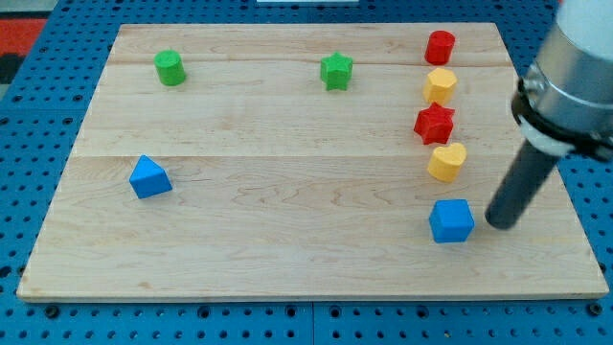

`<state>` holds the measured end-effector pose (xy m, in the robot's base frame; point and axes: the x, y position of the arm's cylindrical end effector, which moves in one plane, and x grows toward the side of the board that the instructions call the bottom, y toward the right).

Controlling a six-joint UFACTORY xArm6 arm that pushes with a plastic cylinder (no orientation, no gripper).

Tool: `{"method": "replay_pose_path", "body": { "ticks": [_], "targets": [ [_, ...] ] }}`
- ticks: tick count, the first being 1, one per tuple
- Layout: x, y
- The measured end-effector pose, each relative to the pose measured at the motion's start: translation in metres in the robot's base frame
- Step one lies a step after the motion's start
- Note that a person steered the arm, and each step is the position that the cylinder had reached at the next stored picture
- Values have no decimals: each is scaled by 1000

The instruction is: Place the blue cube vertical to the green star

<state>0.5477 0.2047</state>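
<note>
Item: tabletop [287,192] — a pale wooden board of long planks with visible seams running across it, laid on a blue perforated base [29,115] that frames it on all sides. We see a patch of red at the view's top left corner, beyond the base; what it belongs to we cannot tell.

Item: our arm. We carry no fingers, so nothing is gripped or held; we end in a dark rod under a grey housing that enters from the view's top right. My tip [502,223] rests on the board just beside the blue cube [451,220], on its right in the view, with a narrow gap showing between them.

Item: blue cube — near the view's bottom right, well apart from the green star [336,71], which sits at the view's top, a little right of centre.

Item: column of four blocks above the blue cube, listed from the top of the view downward — red cylinder [440,46], yellow block [440,85] of unclear shape, red star [434,124], yellow heart [446,162].

Item: green cylinder [170,67], at the view's top left.

Item: blue triangular block [149,177], at the view's left, below the green cylinder.
</note>
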Motion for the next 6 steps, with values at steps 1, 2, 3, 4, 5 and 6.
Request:
{"method": "replay_pose_path", "body": {
  "ticks": [1, 2, 3, 4, 5, 6],
  "targets": [
    [19, -53],
    [-6, -104],
    [-29, -96],
    [-30, -77],
    [-64, -113],
    [-85, -159]
  ]
}}
